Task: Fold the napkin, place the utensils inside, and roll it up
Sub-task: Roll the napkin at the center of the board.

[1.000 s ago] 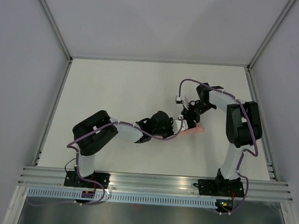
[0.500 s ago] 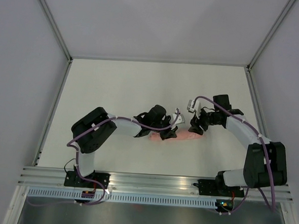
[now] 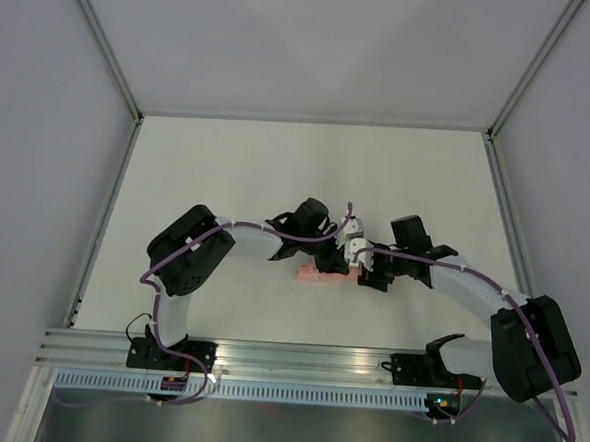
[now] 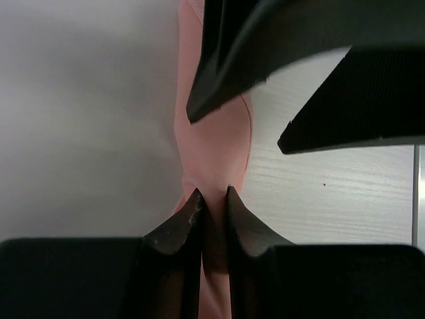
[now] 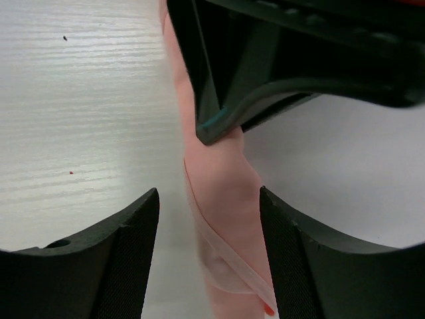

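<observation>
The napkin (image 3: 310,274) is a narrow pale pink roll lying on the white table, mostly covered by both grippers in the top view. My left gripper (image 4: 212,195) is shut on the middle of the napkin (image 4: 214,143). My right gripper (image 5: 209,194) is open and straddles the napkin (image 5: 226,199), with its fingers (image 5: 136,239) apart from the cloth on both sides. In the top view the left gripper (image 3: 330,263) and right gripper (image 3: 365,275) face each other closely. No utensils show.
The white table (image 3: 228,167) has grey walls at the back and both sides and a metal rail (image 3: 307,360) along the near edge. The left gripper's black body (image 5: 279,60) hangs just above the roll, close in front of the right fingers.
The napkin roll has moved slightly nearer with the left gripper. The right arm has swung from the back round to the near right and brought its open gripper over the roll.
</observation>
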You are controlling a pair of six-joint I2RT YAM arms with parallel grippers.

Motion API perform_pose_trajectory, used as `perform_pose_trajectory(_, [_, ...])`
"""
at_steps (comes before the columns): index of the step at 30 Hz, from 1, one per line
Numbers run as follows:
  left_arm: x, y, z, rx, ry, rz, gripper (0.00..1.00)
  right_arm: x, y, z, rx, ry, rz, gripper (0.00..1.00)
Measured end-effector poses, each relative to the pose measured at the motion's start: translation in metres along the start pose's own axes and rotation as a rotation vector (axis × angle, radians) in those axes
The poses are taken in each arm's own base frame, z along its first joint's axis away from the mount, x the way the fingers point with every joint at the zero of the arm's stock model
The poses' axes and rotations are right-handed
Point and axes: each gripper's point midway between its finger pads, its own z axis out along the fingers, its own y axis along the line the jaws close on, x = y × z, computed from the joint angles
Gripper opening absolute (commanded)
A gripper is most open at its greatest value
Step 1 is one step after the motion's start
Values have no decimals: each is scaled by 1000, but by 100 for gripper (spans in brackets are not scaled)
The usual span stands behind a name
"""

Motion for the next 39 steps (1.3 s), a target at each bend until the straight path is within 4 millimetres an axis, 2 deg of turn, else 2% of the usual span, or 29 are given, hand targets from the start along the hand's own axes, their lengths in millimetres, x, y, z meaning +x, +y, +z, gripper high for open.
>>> perform_pose_trajectory(3, [1, -2, 0, 12, 8, -8, 6, 4, 10, 10, -33, 28, -28, 67])
perform_pose_trajectory(8, [1, -5, 2, 42, 14, -27, 7, 11, 8, 16, -31, 60, -43, 65])
perform_pose_trajectory(14, [2, -8, 2, 81, 17, -63, 9, 13, 9, 26, -47, 83, -69, 55])
perform_pose_trajectory(17, [3, -9, 0, 97, 21, -82, 17, 13, 9, 28, -53, 84, -78, 36])
perform_pose_trajectory(18, [3, -8, 0, 98, 23, -90, 26, 13, 11, 28, -58, 85, -79, 28])
perform_pose_trajectory(20, [3, -6, -2, 95, 26, -108, 34, 13, 11, 29, -59, 87, -81, 20])
perform_pose_trajectory(21, [5, -5, -2, 93, 31, -119, 44, 13, 11, 29, -59, 86, -83, 20])
perform_pose_trajectory(22, [7, -5, -2, 92, 37, -132, 48, 13, 10, 29, -58, 87, -84, 18])
perform_pose_trajectory(27, [10, 0, -7, 83, 44, -202, 52, 14, 7, 29, -48, 99, -89, 12])
perform_pose_trajectory(31, [8, 15, -17, 49, 26, -259, 52, 15, 3, 29, -42, 117, -89, 11])
perform_pose_trajectory(34, [4, 27, -32, 5, -1, -293, 52, 16, 0, 29, -40, 128, -81, 10])
perform_pose_trajectory(39, [-18, 50, -64, -113, -98, -318, 53, 16, -2, 31, -47, 143, -35, 9])
